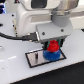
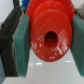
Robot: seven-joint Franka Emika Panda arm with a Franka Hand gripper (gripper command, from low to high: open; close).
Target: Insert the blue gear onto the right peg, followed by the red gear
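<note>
My gripper (image 1: 52,46) is shut on the red gear (image 1: 52,48). It holds the gear directly over the blue gear (image 1: 53,55), which lies on the exterior view's right end of the black plate (image 1: 34,59). In the wrist view the red gear (image 2: 50,37) fills the frame, hub and dark centre hole facing the camera, clamped between the green pads (image 2: 22,50). The right peg is hidden under the gears. I cannot tell whether the red gear touches the blue one.
The plate lies on a white table (image 1: 15,70). The arm's white body (image 1: 37,17) fills the upper part of the exterior view. A black cable (image 1: 10,36) runs in from the exterior view's left.
</note>
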